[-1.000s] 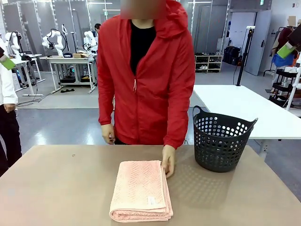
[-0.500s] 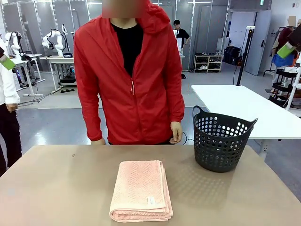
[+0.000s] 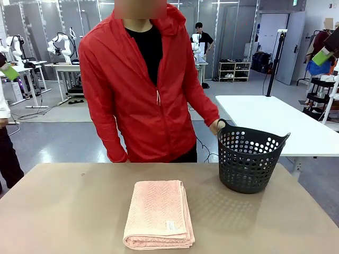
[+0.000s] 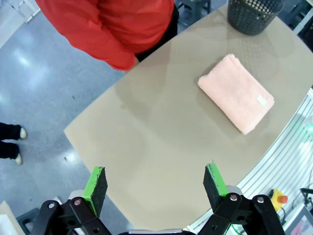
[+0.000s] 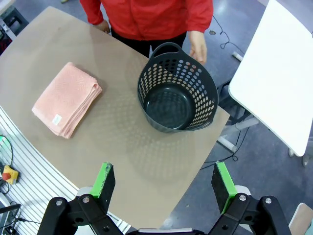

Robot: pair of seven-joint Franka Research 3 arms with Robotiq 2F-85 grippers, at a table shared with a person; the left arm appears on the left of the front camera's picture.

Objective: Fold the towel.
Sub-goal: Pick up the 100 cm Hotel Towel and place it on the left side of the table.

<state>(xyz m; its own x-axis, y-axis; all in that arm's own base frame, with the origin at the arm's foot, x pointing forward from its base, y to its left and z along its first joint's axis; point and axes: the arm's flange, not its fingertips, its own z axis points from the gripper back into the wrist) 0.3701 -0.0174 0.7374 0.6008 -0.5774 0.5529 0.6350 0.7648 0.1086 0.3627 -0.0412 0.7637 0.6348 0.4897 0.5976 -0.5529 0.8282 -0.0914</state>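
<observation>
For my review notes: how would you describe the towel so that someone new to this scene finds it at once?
Start at the brown table. Near its middle, left of the dark perforated basket, lies the towel, folded into a neat rectangle. It is salmon-pink and fluffy, with a small white label near one corner, and it is the only cloth lying on the table.

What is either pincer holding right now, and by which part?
Nothing. The left pincer and right pincer both hang open above the table, well clear of the folded salmon-pink terry towel.

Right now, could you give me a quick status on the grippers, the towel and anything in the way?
Left gripper open, right gripper open, both high above the table. Towel folded flat, nothing touching it. Person's hand at the basket handle.
</observation>
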